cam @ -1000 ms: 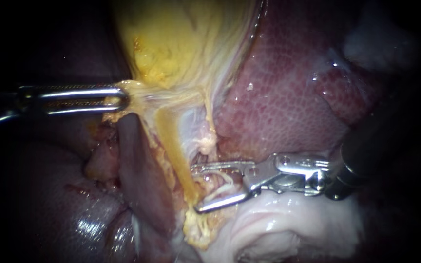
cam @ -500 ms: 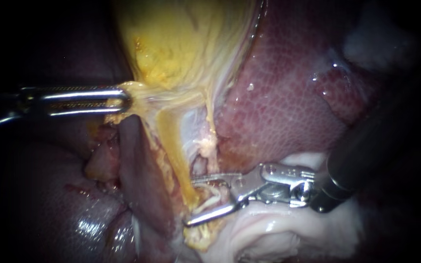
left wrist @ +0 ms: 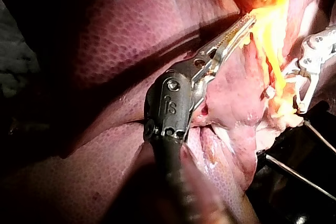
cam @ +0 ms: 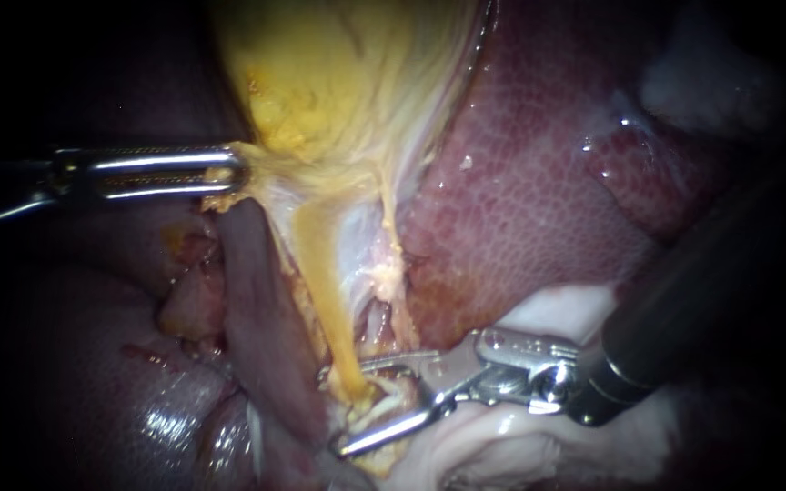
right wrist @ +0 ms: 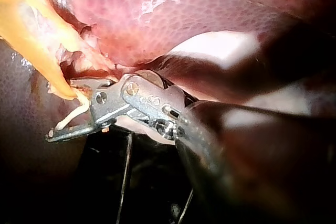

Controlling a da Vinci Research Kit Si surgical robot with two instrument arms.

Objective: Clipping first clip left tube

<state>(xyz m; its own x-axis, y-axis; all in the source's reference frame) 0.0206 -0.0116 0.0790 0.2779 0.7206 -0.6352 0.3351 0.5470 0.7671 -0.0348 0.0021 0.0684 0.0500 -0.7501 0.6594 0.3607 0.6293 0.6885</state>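
Where the yellow left tube (cam: 331, 314) descends from the gallbladder (cam: 320, 82), the right instrument (cam: 340, 409) straddles its lower end, jaws wide apart; the left instrument (cam: 225, 171) clamps the gallbladder's edge, glistening mottled liver (cam: 520, 182) beside, white material (cam: 520, 445) beneath

Our endoscope view is lit from the camera's side: bright in the middle, falling to near black at the left and right edges. Wet glints dot the liver (cam: 539, 209), and the right instrument (cam: 337, 409) throws hard highlights off its metal. In our left wrist view the yellow tissue (left wrist: 270, 30) glares, and the pink tissue beside it is brightly lit too.
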